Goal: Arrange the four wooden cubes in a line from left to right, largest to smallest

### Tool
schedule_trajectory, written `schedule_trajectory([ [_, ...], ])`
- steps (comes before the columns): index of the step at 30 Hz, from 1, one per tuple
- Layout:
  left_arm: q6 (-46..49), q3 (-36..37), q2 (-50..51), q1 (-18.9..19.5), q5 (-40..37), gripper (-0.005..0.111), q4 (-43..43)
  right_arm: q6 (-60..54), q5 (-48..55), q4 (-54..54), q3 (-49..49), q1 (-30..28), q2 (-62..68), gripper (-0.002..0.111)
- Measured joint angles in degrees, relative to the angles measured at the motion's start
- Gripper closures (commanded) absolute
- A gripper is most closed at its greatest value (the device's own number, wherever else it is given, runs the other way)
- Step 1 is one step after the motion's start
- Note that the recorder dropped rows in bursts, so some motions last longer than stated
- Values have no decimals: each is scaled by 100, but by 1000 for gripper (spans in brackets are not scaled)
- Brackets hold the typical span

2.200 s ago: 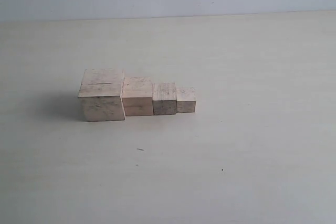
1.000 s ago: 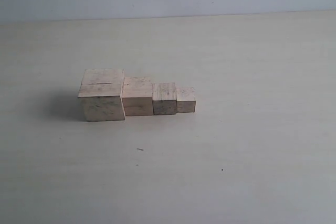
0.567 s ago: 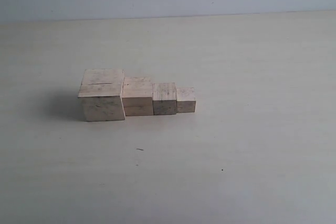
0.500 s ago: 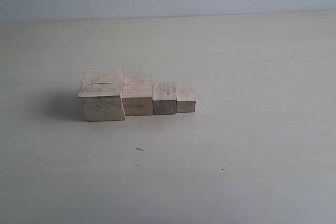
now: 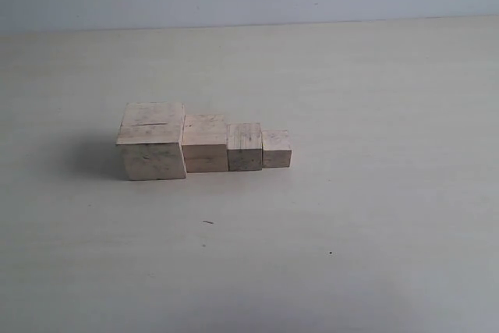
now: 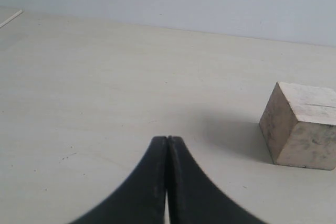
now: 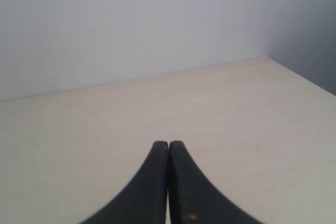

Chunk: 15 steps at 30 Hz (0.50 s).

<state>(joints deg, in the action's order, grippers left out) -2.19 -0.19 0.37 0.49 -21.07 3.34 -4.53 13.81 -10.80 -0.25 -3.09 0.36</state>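
Wooden cubes (image 5: 205, 146) sit touching in a row on the table (image 5: 351, 99), largest (image 5: 152, 142) at left down to smallest (image 5: 276, 149) at right, so the job looks done, with the left gripper (image 6: 167, 139) and right gripper (image 7: 168, 142) closed, empty, clear of them.

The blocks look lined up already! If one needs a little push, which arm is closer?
Probably the left. The left end effector, shut, has the largest cube close in its view; the right end effector, also shut, has no cube in its view.
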Motion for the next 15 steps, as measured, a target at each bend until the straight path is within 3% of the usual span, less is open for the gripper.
schedule_trajectory([
  [15,0,0,0,0,0,107,0,-14,638,23,0,0,0,108],
])
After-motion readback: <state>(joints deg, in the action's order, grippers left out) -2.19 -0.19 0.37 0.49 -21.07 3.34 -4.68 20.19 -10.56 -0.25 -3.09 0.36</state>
